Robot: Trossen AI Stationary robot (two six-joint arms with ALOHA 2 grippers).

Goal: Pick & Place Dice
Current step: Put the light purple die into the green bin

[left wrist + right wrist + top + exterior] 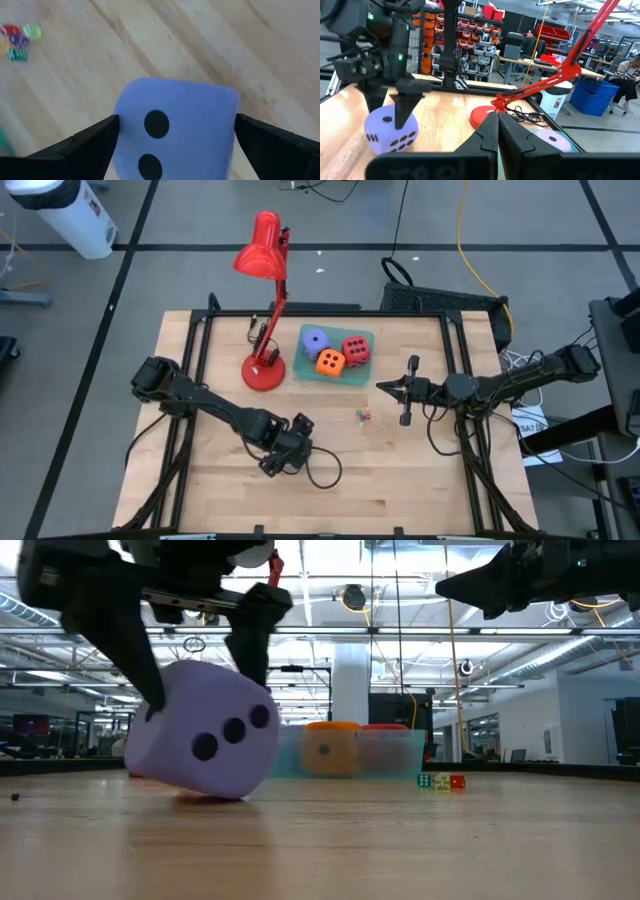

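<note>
Dice number four: one lavender die [205,735] sits between the fingers of the left gripper [175,132] near the front of the bench [400,480], its fingers open on either side of it; in the low view it is tilted, one edge on the wood, three dark pips facing the camera; from above the gripper hides it almost wholly. Three more lie in the teal tray [308,368] at the back of the bench: a second lavender die [316,340], an orange die [330,362] and a red die [355,349]. One red desk lamp [264,300] stands just beside the tray; several tiny coloured dice [363,416] lie in a cluster mid-bench, too small to count surely. Right gripper [498,125] hovers above the bench right of the tray, fingers pressed together, holding nothing. No writing can be read clearly.
</note>
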